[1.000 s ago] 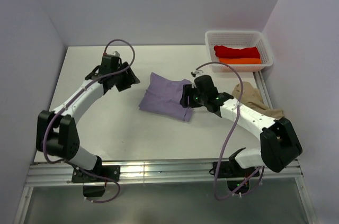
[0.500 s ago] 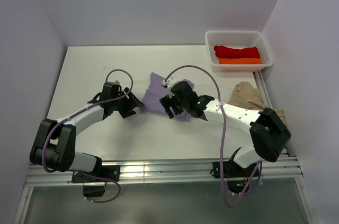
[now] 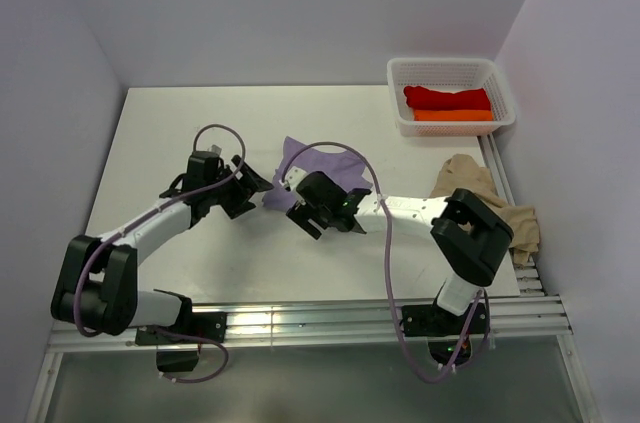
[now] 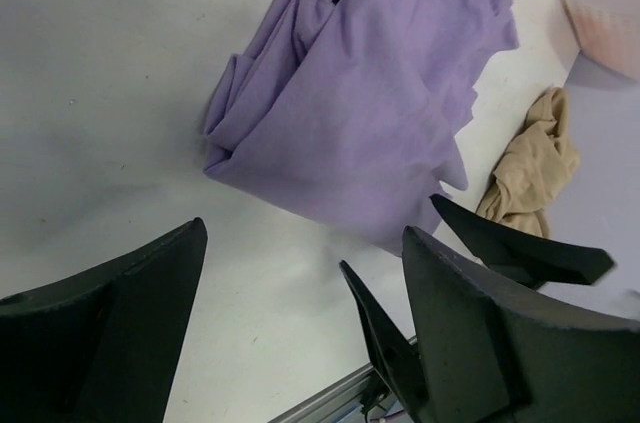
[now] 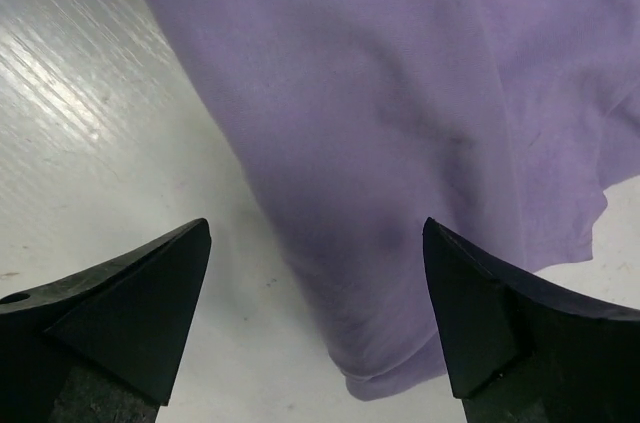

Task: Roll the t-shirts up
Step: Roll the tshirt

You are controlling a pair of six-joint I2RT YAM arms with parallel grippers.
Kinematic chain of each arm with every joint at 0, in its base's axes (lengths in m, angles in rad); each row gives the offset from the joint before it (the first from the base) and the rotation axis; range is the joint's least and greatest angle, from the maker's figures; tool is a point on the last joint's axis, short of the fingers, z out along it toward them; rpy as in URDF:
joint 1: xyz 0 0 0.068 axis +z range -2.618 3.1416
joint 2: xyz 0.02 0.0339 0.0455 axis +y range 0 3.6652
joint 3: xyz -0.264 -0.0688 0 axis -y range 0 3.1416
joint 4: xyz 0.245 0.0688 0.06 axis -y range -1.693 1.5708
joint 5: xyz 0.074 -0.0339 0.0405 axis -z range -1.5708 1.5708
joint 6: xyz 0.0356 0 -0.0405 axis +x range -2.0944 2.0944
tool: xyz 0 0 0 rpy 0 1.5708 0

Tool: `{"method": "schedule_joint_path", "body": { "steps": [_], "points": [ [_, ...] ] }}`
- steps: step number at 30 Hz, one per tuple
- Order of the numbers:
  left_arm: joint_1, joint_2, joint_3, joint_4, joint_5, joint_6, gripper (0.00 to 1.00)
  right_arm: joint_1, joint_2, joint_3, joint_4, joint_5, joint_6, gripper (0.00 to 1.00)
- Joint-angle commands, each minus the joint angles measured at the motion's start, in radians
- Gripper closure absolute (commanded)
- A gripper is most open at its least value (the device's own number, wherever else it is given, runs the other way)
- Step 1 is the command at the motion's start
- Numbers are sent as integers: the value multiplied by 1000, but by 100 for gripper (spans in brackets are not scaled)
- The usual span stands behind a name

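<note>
Bench (image 3: 170,133), white and bare-topped, is seen from above, closed in by pale lilac walls (image 3: 300,3). The lavender t-shirt (image 3: 305,156) is crumpled at mid-bench, partly hidden by the right gripper (image 3: 300,205), with the left gripper (image 3: 258,186) just left of it. The red t-shirt (image 3: 447,97) and orange t-shirt (image 3: 452,115) are held in a white basket (image 3: 400,71) at the far right. The beige t-shirt (image 3: 482,193) is heaped near the right edge.

From the left wrist, the fingers are seen spread and empty, the lavender cloth just ahead.

From the right wrist, the fingers are likewise parted, with nothing held.

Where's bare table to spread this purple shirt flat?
The far-left corner of the white table is bare; so is the near strip between the lavender cloth t-shirt and the table edge. Crowded: right side, with the crumpled beige t-shirt and white plastic mesh basket.
</note>
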Motion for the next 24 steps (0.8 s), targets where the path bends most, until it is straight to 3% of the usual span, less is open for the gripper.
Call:
{"method": "schedule_joint_path", "body": {
  "steps": [1,5,8,13,17,18,21,24],
  "points": [
    [20,-87,-17,-1,4,-4,14,13,14,45,24,58,-56,7],
    [53,-139,-53,-2,24,-13,14,23,55,48,36,90,-85,7],
    [83,-155,-60,-16,49,-10,14,29,92,66,36,136,-99,14],
    [144,-216,-100,-22,79,-14,14,43,155,86,50,205,-119,31],
    [205,-256,-125,-43,105,4,14,43,190,126,25,181,-119,60],
    [233,-261,-129,-42,114,7,15,43,196,137,12,168,-113,77],
    [262,-265,-143,-40,121,15,14,43,198,172,-38,75,-78,94],
    [265,-248,-154,-28,124,18,15,43,187,212,-88,-44,-19,99]
  ]
}}
